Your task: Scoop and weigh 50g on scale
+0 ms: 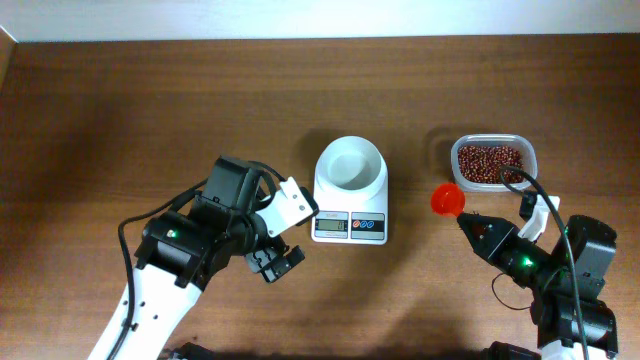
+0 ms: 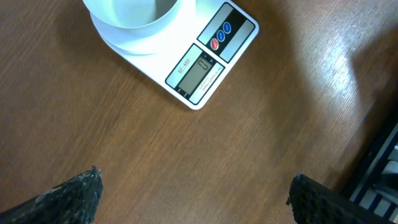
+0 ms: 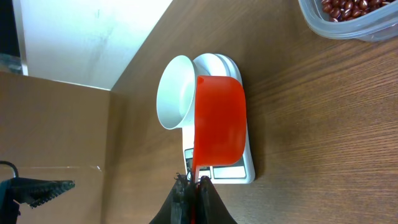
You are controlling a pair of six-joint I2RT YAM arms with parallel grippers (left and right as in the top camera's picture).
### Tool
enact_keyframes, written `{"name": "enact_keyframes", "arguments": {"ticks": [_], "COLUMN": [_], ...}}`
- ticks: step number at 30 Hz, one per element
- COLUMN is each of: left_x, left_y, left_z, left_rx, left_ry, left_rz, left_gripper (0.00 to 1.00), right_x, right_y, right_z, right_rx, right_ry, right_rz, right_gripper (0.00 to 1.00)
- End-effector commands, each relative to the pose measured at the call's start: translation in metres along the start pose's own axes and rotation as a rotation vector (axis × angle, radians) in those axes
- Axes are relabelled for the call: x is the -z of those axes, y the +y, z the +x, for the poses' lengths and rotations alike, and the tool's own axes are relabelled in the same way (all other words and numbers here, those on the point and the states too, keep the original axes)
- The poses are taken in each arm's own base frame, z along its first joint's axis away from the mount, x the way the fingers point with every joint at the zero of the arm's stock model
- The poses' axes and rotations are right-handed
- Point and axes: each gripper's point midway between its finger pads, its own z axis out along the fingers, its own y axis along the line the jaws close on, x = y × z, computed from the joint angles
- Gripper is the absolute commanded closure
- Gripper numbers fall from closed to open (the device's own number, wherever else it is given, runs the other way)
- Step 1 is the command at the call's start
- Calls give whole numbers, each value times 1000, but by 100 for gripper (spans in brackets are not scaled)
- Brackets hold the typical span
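While right pincer point(image 3: 194, 185) clenches red scoop point(image 3: 219, 121) — left pincer point(image 2: 196, 186) released — bowl point(image 1: 350, 163) on scale point(image 1: 349, 227) empty; scooping, weighing outstanding.

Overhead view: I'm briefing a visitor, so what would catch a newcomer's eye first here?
The bright red scoop, held by the right pincer, hangs between the white scale at centre and the tub of red beans at right. The scale's round bowl looks empty.

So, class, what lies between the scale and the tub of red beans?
In the overhead view, bare tabletop, with the red scoop held by the right claw hanging near the tub.
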Motion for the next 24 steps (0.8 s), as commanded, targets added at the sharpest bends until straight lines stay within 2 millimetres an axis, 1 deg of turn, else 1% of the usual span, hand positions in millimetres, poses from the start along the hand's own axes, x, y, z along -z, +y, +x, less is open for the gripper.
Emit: {"name": "enact_keyframes", "arguments": {"ticks": [1,3,6,10,15,24], "left_x": [12,20,29,31,31,31], "left_y": [4,4,13,18,19,20], "left_z": [-13,-16,-8,-2,-3,-2], "left_rx": [-15,0,22,49,-4,-4], "left_ry": [-59,-77,-49,-40,-41,-36], "left_rz": [-5,6,-14,-22,-22,-28], "left_gripper": [1,1,1,1,1,1], "right_x": [4,4,4,4,4,4], "right_y": [9,9,9,9,9,9], "right_z": [-6,-6,-6,-6,-6,-6], "right_rx": [29,29,29,29,29,29], "right_ry": [-11,-11,-11,-11,-11,-11], "right_rz": [-24,-24,-24,-24,-24,-24], "right_gripper": [96,96,96,96,96,96]}}
